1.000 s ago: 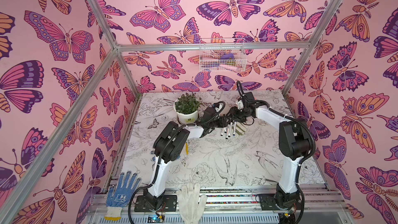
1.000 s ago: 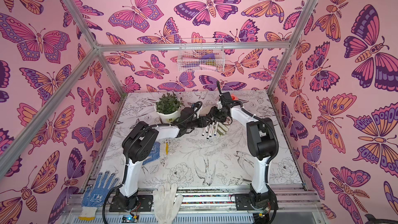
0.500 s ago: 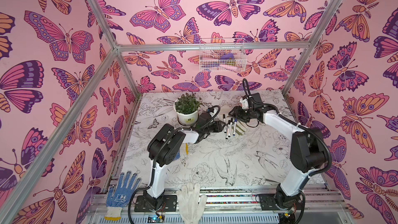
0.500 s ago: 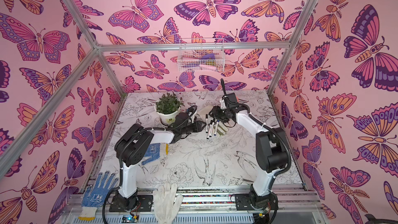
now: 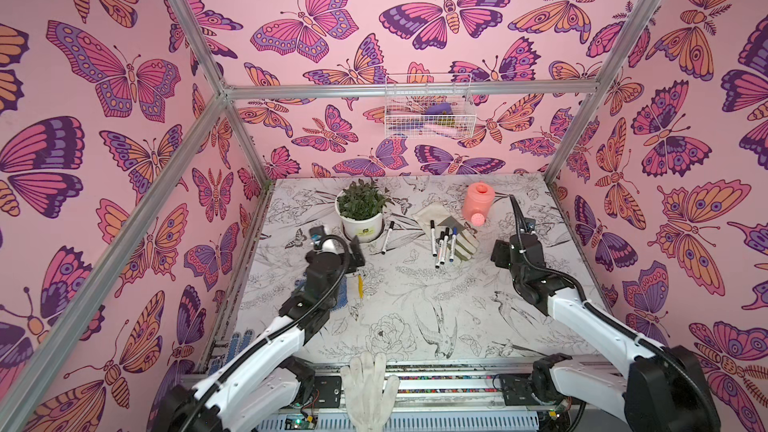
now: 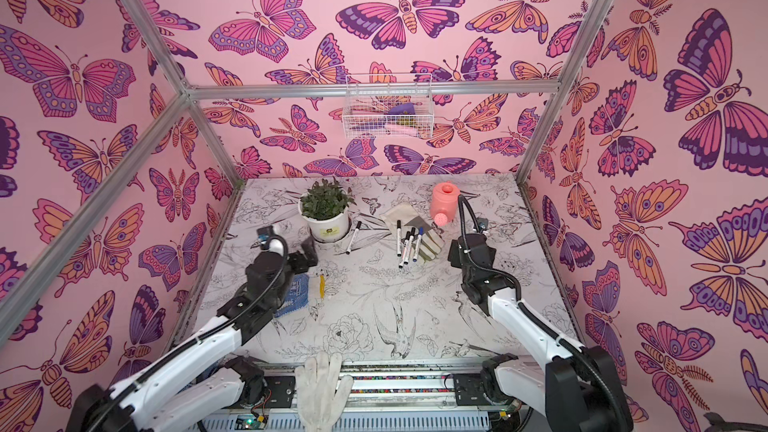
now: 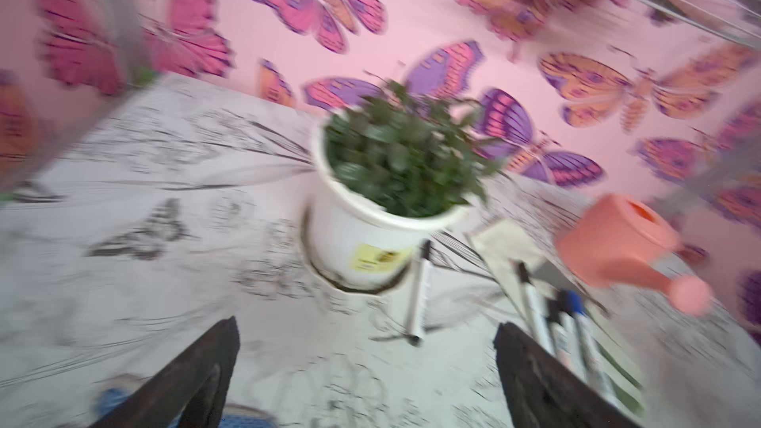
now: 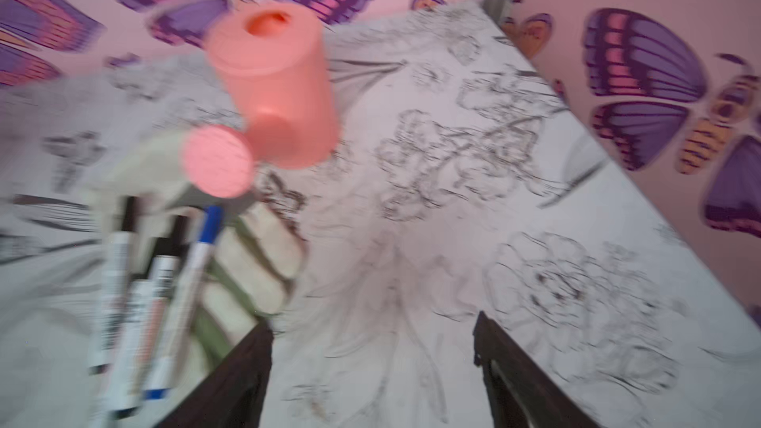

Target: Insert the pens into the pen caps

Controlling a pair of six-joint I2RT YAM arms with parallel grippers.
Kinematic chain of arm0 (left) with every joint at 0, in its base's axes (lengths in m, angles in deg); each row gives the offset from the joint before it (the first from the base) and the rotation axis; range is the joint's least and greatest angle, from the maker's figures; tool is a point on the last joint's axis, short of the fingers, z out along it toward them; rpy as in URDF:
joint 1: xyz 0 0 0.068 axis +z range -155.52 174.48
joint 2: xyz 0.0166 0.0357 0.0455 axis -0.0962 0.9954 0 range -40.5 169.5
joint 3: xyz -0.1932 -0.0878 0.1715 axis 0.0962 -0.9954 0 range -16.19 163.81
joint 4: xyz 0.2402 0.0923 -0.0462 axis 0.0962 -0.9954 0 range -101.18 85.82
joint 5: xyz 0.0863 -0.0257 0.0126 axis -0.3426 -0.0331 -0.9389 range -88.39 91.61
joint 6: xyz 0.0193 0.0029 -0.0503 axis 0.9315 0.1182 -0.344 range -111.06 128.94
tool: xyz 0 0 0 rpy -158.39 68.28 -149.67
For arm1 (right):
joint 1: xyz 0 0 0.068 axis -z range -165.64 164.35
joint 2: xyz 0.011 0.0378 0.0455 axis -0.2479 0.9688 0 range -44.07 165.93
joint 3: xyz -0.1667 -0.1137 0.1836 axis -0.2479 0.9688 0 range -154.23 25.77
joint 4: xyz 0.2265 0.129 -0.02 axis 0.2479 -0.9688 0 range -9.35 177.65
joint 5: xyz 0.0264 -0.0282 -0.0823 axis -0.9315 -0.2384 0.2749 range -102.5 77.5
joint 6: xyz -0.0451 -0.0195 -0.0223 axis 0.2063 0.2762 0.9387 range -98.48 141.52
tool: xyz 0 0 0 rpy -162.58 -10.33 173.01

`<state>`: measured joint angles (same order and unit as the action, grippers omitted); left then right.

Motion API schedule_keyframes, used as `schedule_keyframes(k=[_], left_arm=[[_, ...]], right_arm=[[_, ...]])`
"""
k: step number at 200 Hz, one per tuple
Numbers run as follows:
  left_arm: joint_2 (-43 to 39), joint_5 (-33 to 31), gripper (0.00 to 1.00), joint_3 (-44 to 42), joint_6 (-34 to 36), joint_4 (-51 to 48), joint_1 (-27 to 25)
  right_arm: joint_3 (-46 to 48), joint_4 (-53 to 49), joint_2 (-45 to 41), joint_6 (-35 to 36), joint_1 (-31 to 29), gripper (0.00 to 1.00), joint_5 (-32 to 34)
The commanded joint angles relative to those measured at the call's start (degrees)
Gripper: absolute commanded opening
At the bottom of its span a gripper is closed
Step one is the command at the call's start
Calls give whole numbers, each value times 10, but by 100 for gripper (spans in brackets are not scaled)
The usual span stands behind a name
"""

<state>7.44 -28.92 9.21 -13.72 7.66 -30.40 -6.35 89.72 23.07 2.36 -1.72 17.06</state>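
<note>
Several white pens (image 5: 442, 245) lie side by side on a pale glove (image 5: 464, 243) at mid-table, seen in both top views. Their far ends carry pen caps, black ones (image 5: 432, 225) and one blue (image 5: 455, 231). One more pen (image 5: 386, 238) with a black cap lies alone beside the plant pot. My left gripper (image 5: 356, 253) hovers open, near-left of that single pen (image 7: 418, 290), and holds nothing. My right gripper (image 5: 500, 253) is open and empty, just right of the glove. In the right wrist view the pens (image 8: 144, 282) lie beside one finger (image 8: 247, 364).
A potted plant (image 5: 360, 211) and a pink watering can (image 5: 478, 201) stand at the back. A blue glove (image 5: 341, 297) with a yellow cuff edge lies under the left arm. A white glove (image 5: 368, 384) hangs over the front edge. A wire basket (image 5: 428, 105) hangs on the back wall.
Both grippers were together at the pens in the middle. They have since drawn apart and back toward the front, with jaws wider, and the pens lie free on the glove and table.
</note>
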Motion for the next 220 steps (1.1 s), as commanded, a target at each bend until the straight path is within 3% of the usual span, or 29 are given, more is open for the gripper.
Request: schedule_keyframes(k=[1,23,37,45,58,69,77,87,97,106,114,123,136,141,151,171,181,198,220], left_arm=[[-24,-126,98,-60,61,-28,57],[16,-173,98,-84,80,52,104],[95,-175,98,-72,118,85,126],[145,-174,99,-50,132,97,136],[234,-149,99,-26,166,128,146],[303,-145,100,-3,201,173,147],[329,-120,100,1,216,226,150],[363,-61,100,-20,227,343,161],[392,25,99,-19,231,372,182],[388,44,100,-3,229,327,187],[380,68,100,-5,217,315,198],[380,133,100,-33,222,369,216],[416,214,100,-60,241,466,225],[428,212,100,-82,256,498,224],[395,205,100,-61,230,397,226],[418,164,99,-57,222,444,227],[402,165,99,-45,212,396,228],[417,175,99,-60,231,458,228],[412,198,99,-56,241,437,223]], right_arm=[[-30,53,39,39,13,80,118],[-21,154,107,98,23,80,132],[-28,151,145,79,40,80,131],[-4,216,159,100,43,80,119],[37,354,166,186,36,80,89],[66,380,154,186,45,83,38],[95,450,167,191,55,100,6],[122,540,188,193,66,99,-12],[115,495,173,181,75,99,-32],[98,427,157,165,98,99,-90],[101,446,182,157,128,99,-159],[117,551,224,156,154,99,-227],[91,422,180,146,169,99,-250],[97,453,194,148,170,99,-251],[114,525,212,147,169,99,-247],[94,445,190,147,167,99,-245],[98,463,195,148,167,99,-245],[97,456,193,148,167,99,-245],[97,456,193,148,167,99,-245]])
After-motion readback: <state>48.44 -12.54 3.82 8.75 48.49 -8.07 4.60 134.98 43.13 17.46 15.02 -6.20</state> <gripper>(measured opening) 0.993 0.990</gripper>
